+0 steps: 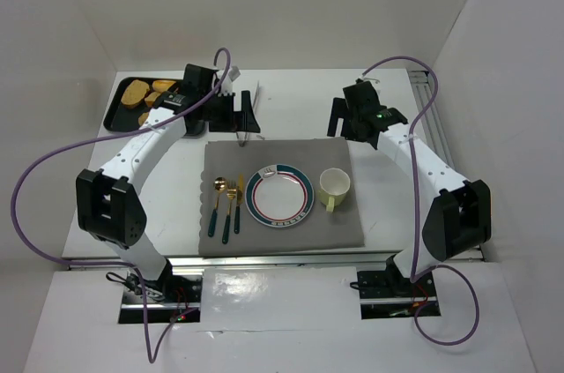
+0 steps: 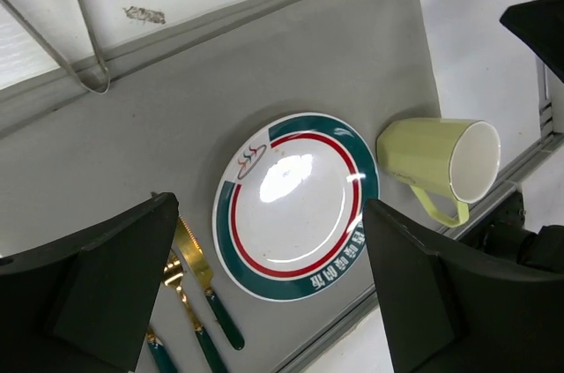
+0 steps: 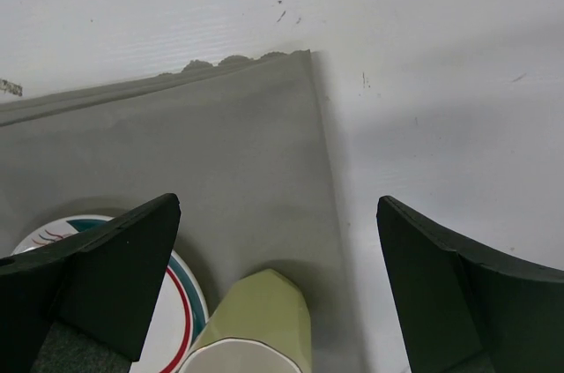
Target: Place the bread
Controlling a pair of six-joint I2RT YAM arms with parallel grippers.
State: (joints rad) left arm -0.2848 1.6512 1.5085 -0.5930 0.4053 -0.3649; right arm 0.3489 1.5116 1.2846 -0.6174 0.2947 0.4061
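Hands both spread wide, nothing held; bread not gripped.

Left hand (image 2: 269, 214): fingers (image 2: 115, 285) far apart, gap bare, touching nothing, hanging over the far edge of the grey mat (image 1: 282, 157) on the bench (image 1: 397, 241); plate (image 2: 295, 205) shows between the fingers. Right hand (image 3: 278, 214): fingers (image 3: 458, 294) equally wide, holding nothing, above the mat's far right corner with the yellow cup (image 3: 256, 320) just below. Orange-tan bread pieces (image 1: 137, 91) lie in a black tray (image 1: 116, 115) at the far left corner, next to the left arm, well apart from the plate; the small roll can't be told apart among them. Cutlery (image 1: 227, 205) lies left of the plate, cup to its right, all on the mat.
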